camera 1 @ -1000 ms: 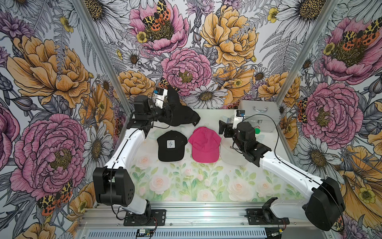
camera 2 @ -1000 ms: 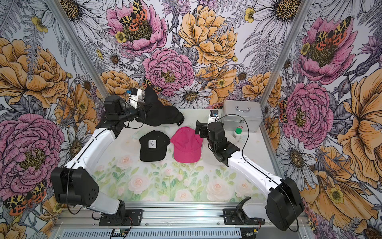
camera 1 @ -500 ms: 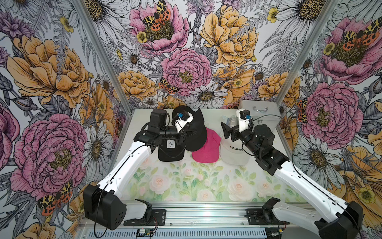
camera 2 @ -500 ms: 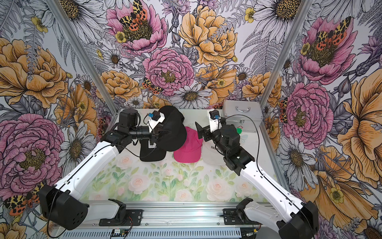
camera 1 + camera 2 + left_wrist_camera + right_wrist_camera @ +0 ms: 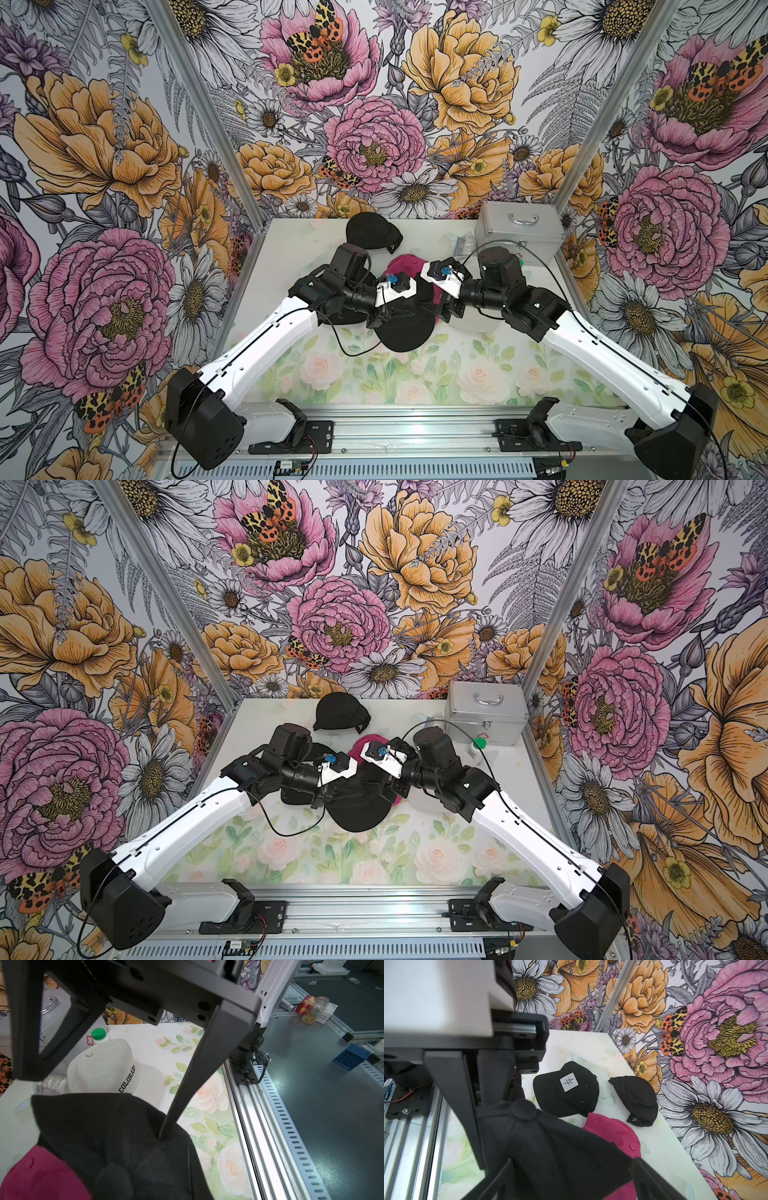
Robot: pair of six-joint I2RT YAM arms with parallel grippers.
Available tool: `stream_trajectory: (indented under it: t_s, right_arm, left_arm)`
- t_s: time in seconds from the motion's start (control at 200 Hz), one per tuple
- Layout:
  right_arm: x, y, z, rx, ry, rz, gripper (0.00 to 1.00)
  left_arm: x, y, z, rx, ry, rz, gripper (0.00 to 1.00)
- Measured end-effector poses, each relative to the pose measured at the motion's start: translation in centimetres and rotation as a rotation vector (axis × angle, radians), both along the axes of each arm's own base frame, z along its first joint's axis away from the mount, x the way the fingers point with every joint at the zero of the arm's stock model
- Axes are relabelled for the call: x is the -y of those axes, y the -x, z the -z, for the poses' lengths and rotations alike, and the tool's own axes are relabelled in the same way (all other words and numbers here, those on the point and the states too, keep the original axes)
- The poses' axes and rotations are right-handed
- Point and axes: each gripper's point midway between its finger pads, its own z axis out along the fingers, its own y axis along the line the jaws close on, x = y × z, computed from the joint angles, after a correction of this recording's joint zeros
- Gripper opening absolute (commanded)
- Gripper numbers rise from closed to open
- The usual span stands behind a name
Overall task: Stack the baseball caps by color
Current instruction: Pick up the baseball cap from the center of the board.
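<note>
Holding the lifted black cap (image 5: 405, 332) in the low middle of the frame, nearest the rail. Pinching it tight with the left gripper (image 5: 376, 320), close by the little button (image 5: 525, 1110) on the cap's top. Pointing in from the right with the right gripper (image 5: 445, 311), jaws standing wide apart and squeezing nothing, one fingertip (image 5: 172, 1118) just poking the black cloth. Hanging sideways between the two grippers, straight in front of those wide jaws, so probably getting ready for a grab on the free side.

Lying flat a little farther back, to the left and partly under the left arm: the black cap with the grey patch (image 5: 566, 1093), nearer the left arm, likely the pile to land on. Sitting next to it, the pink cap (image 5: 405, 264), and off to the right the white COLORADO cap (image 5: 104, 1068). Resting at the far end, upper middle, the far black cap (image 5: 372, 232).
</note>
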Motion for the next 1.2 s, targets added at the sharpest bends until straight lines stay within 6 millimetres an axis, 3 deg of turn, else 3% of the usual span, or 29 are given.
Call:
stream_trajectory:
  t_s: [0.095,0.15,0.235,0.52,0.55,0.58,0.785,0.93,1.12,1.2]
  right_arm:
    - [-0.4,0.5,1.4,-0.036,0.058,-0.057,0.91]
    - [-0.5,0.9,2.1,-0.056,0.085,-0.095,0.91]
    - [-0.6,1.9,2.8,-0.081,0.113,-0.151,0.91]
    - [-0.7,3.9,2.9,-0.137,0.147,-0.275,0.89]
    - [-0.8,4.0,2.9,-0.143,0.148,-0.287,0.89]
    - [-0.9,4.2,2.8,-0.152,0.149,-0.301,0.89]
    - [-1.1,4.6,3.3,-0.209,0.153,-0.348,0.83]
    - [-1.3,4.8,3.5,-0.238,0.151,-0.374,0.70]
    - [-1.5,4.9,4.0,-0.281,0.148,-0.389,0.66]
    - [-1.5,4.7,4.3,-0.299,0.149,-0.389,0.58]
  left_arm:
    - [-0.2,0.3,1.7,0.000,-0.026,0.034,0.00]
    - [-0.2,0.6,2.2,0.003,-0.030,0.057,0.13]
    - [-0.3,1.1,2.5,0.013,-0.025,0.091,0.15]
    - [-0.3,2.1,2.4,0.036,-0.004,0.158,0.12]
    - [-0.3,2.2,2.5,0.037,-0.006,0.160,0.09]
    - [-0.3,2.2,2.5,0.039,-0.004,0.165,0.00]
    - [-0.5,2.5,2.8,0.024,-0.014,0.173,0.00]
    - [-0.7,2.5,3.0,0.018,-0.017,0.177,0.00]
    - [-0.8,2.4,3.4,-0.001,-0.024,0.176,0.00]
    - [-0.9,2.1,3.6,-0.013,-0.027,0.170,0.00]
